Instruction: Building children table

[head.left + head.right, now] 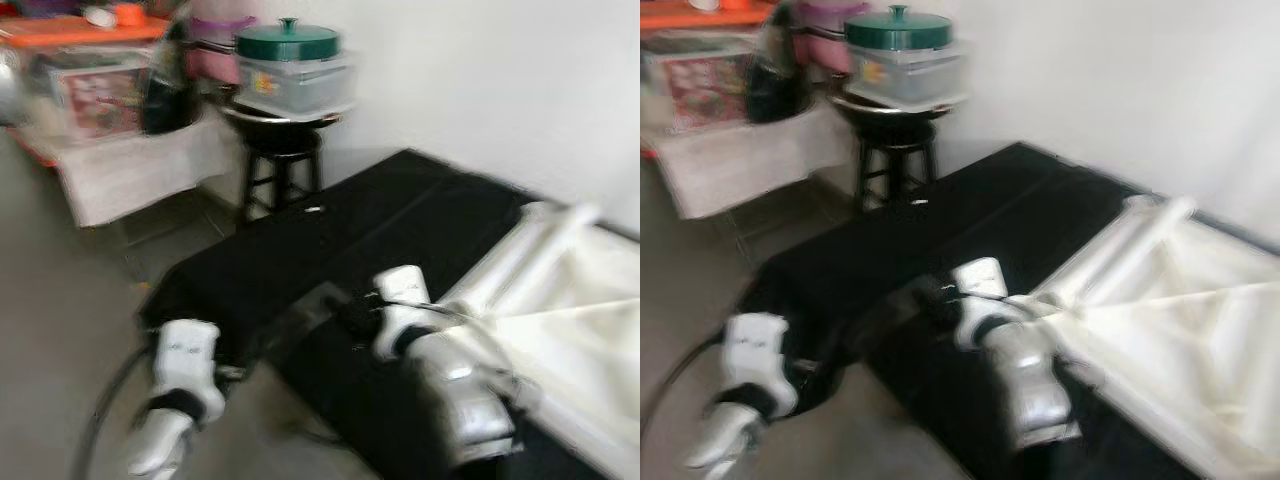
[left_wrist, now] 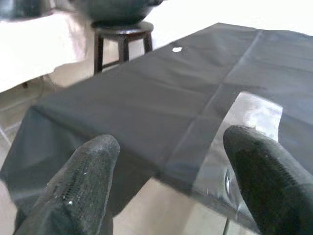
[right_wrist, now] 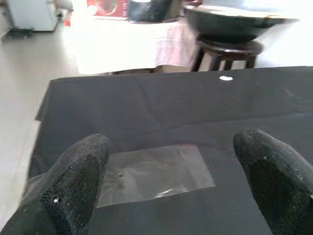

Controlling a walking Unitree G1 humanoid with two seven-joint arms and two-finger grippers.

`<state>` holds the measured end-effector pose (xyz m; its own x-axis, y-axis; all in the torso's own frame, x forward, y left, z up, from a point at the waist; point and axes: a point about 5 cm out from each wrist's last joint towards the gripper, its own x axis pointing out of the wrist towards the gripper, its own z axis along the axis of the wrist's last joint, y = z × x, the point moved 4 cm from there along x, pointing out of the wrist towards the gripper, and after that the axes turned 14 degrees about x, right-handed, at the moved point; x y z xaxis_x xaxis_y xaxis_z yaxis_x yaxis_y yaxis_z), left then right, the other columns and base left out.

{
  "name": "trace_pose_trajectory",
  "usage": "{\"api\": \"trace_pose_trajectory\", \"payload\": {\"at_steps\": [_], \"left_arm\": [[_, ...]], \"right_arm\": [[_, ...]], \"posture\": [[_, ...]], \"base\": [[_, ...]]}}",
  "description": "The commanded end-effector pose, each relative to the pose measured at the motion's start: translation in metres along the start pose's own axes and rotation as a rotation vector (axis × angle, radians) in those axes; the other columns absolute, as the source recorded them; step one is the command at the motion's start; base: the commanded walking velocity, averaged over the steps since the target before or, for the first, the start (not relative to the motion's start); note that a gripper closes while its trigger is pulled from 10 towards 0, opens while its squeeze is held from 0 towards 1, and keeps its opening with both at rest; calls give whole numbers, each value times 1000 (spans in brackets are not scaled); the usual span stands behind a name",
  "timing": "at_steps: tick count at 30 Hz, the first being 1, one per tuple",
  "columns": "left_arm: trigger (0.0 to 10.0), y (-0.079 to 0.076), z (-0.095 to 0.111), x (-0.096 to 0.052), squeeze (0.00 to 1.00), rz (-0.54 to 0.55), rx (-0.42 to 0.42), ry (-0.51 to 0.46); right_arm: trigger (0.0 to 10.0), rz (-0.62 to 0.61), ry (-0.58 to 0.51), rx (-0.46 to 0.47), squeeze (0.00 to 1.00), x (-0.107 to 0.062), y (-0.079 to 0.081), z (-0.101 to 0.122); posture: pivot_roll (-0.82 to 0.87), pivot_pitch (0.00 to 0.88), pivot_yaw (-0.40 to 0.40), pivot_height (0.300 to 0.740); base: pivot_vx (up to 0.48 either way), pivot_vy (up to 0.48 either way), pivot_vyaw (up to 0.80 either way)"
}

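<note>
A creased black cloth (image 1: 400,215) covers the table, bearing one clear plastic bag (image 3: 151,175) and white table parts (image 1: 1160,310). Both grippers' jaws stand apart: left gripper (image 2: 171,186), right gripper (image 3: 171,191).

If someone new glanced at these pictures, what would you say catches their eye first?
Probably the black cloth spread across the work surface, with white table parts piled at its right end. A clear plastic bag lies on the cloth, right in front of the open right gripper. Behind, a green-lidded container sits on a dark stool.
</note>
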<state>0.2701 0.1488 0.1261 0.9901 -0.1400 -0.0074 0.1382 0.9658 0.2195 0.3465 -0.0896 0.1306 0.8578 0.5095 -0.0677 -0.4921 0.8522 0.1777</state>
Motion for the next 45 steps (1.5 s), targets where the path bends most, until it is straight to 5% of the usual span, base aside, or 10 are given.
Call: {"api": "trace_pose_trajectory", "payload": {"at_steps": [1, 26, 37, 41, 43, 45], "left_arm": [[10000, -5, 2, 1, 0, -17, -4, -5], [10000, -1, 4, 3, 0, 2, 12, -17], [10000, 1, 5, 6, 0, 14, 13, -19], [10000, 0, 5, 4, 0, 10, 6, -17], [10000, 0, 5, 4, 0, 10, 6, -17], [10000, -1, 7, 2, 0, 3, 1, -18]], "right_arm": [[10000, -24, 8, 4, 0, -3, -7, -2], [10000, 4, 14, 9, 0, -2, -4, -4], [10000, 41, 12, -13, 0, -2, 0, -2], [10000, 123, 145, -208, 0, 4, -1, -7], [10000, 123, 145, -208, 0, 4, -1, -7], [10000, 123, 233, -298, 0, 16, -15, 1]], "posture": [[-8, 0, -46, 740], [-10, 0, -45, 740], [-14, 0, -43, 740], [-11, 0, -35, 740], [-11, 0, -35, 740], [-3, 12, -43, 740]], "base": [[0, 0, -800], [0, 0, -800], [0, 0, 0], [0, 0, 0], [0, 0, 0], [0, 0, 0]]}}
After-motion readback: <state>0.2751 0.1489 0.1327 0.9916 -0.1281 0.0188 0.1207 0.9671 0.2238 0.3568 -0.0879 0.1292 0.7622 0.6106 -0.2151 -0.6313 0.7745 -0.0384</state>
